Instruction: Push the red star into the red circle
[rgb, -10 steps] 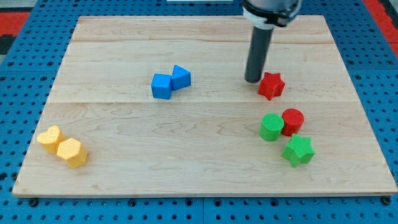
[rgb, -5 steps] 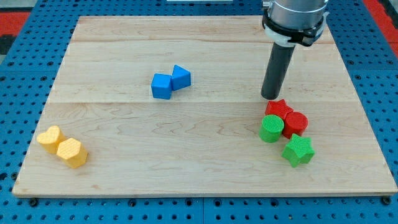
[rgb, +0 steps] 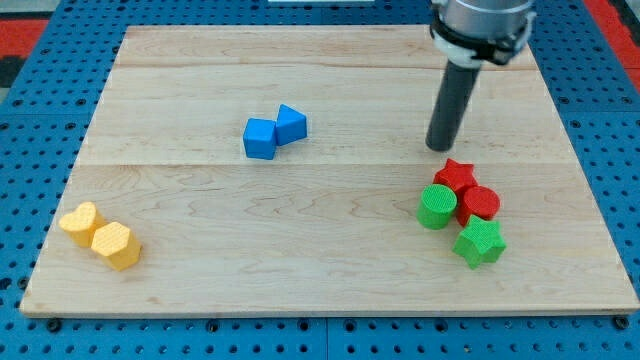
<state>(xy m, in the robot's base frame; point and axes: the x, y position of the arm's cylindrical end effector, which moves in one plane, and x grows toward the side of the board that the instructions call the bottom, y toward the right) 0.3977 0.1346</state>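
The red star (rgb: 455, 175) lies at the view's right, touching the red circle (rgb: 481, 203) just below and to its right. My tip (rgb: 439, 147) stands on the board just above the red star, slightly to its left, with a small gap between them. The green circle (rgb: 436, 206) sits against the red star's lower left and beside the red circle. The green star (rgb: 479, 242) lies directly below the red circle, touching it.
Two blue blocks (rgb: 274, 132) touch each other near the board's middle. Two yellow blocks (rgb: 100, 235) sit together at the view's bottom left. The wooden board (rgb: 300, 260) rests on a blue pegboard surface.
The red star was pushed down from beside my tip into contact with the red circle and green circle. My tip followed it down, then drew back slightly upward and right.
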